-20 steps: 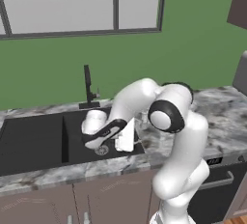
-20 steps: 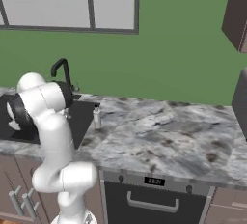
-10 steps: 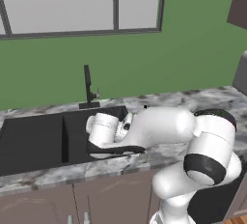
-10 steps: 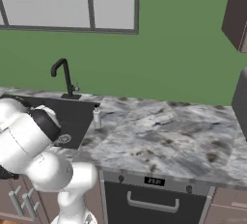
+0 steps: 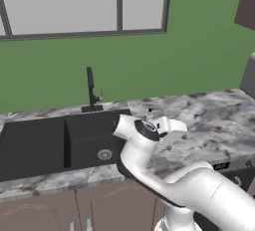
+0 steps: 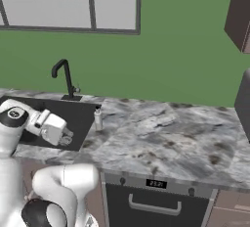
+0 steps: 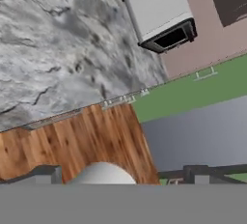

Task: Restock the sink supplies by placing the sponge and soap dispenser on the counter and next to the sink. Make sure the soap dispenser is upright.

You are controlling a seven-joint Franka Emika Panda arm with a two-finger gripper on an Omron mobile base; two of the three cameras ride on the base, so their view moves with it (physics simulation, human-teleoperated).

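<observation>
The soap dispenser [image 6: 98, 118], a slim white bottle, stands upright on the marbled counter [image 6: 161, 133] right beside the black sink [image 6: 73, 113]. In the left base view the soap dispenser [image 5: 149, 113] peeks out just behind my hand. My gripper [image 6: 67, 135] hangs high above the counter near the sink's right end, a little in front and to the left of the bottle, apart from it. The gripper [image 5: 180, 125] points toward the counter [image 5: 209, 115]. In the hand view the gripper [image 7: 120, 175] is open with nothing between its fingertips [image 7: 46, 175]. The sponge is out of view.
A tall black faucet [image 5: 91, 89] rises behind the sink [image 5: 45, 145], under a window [image 5: 74, 11]. A dark appliance front [image 6: 156, 201] sits below the counter. A dark cabinet [image 6: 239, 11] hangs at the upper right. The hand view shows a white box-shaped appliance [image 7: 157, 10] and wood floor.
The arm has folded down, and the hand has swung from over the sink basin to the right, to the sink's right end. The soap dispenser has stayed in place.
</observation>
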